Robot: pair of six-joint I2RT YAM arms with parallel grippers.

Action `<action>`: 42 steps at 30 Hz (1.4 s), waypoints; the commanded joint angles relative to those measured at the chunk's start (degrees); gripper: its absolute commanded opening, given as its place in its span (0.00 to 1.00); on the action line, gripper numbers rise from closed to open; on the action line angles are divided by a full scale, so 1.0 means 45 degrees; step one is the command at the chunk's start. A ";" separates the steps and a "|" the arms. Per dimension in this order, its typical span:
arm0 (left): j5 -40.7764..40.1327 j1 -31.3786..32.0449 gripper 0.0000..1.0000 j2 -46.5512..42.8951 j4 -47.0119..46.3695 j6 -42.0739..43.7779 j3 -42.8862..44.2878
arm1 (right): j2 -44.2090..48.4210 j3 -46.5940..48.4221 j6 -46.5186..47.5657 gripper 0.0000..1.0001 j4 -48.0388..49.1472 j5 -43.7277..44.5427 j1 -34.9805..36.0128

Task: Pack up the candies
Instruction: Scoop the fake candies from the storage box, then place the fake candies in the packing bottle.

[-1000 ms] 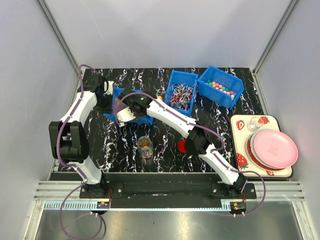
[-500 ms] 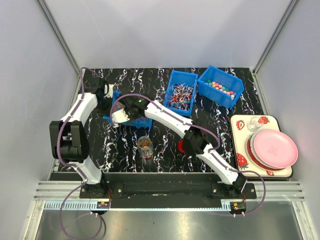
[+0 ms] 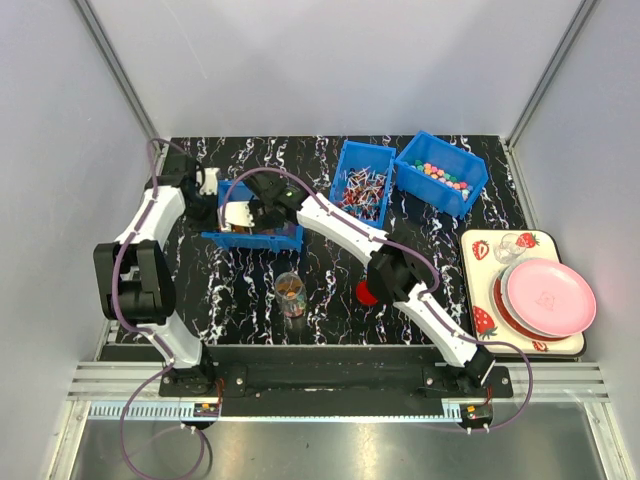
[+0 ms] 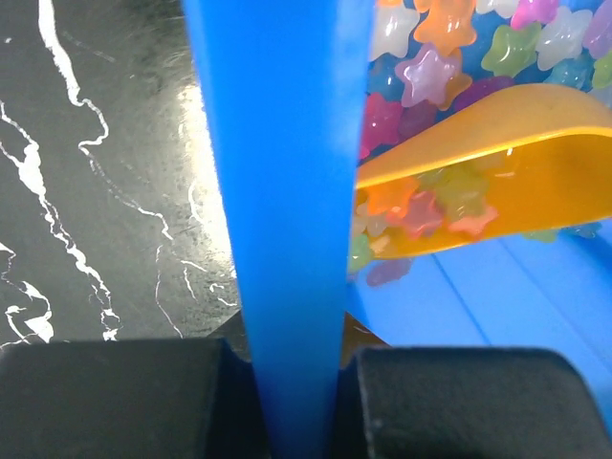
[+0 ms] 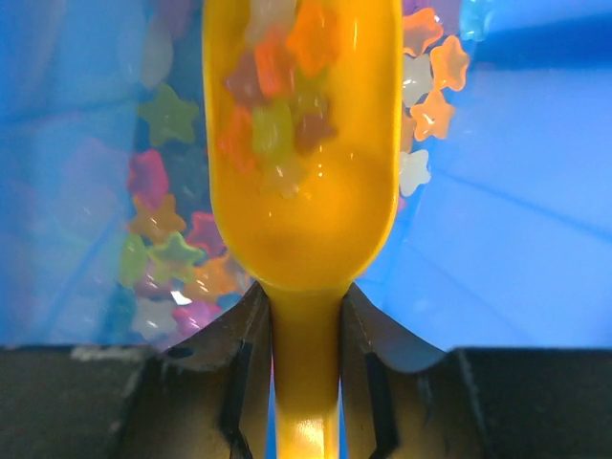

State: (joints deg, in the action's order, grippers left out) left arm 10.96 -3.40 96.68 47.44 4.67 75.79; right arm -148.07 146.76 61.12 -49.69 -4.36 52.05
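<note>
Star-shaped candies (image 5: 167, 115) fill the far-left blue bin (image 4: 277, 191). Some lie in the yellow scoop (image 5: 306, 220), whose handle the right fingers (image 5: 244, 373) grasp, likely to lift them out. The left fingers (image 4: 115, 397) clench the bin's wall, steadying it on the table (image 4: 96, 191).

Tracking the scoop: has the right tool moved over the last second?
Yes. The right tool, gripping the yellow scoop, shifted leftward relative to the jar, which stayed put.
</note>
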 commanded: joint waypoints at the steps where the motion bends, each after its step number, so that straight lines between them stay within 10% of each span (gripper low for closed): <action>1: 0.3599 -0.0533 0.00 -0.1134 -0.0777 -0.0314 0.0463 | 0.0013 -0.0561 -0.1804 0.00 0.1040 -0.1022 -0.0433; 42: 0.1685 -0.0846 0.00 -0.0353 -0.0660 -0.0353 0.0463 | 0.3353 -0.1500 -0.4969 0.00 0.0302 -0.5533 -0.2660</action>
State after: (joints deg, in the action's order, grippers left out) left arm 14.44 -6.72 96.68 47.18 4.19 75.70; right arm -138.89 136.49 40.71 -46.44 -24.21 41.01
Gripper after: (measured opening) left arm 0.118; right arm 0.343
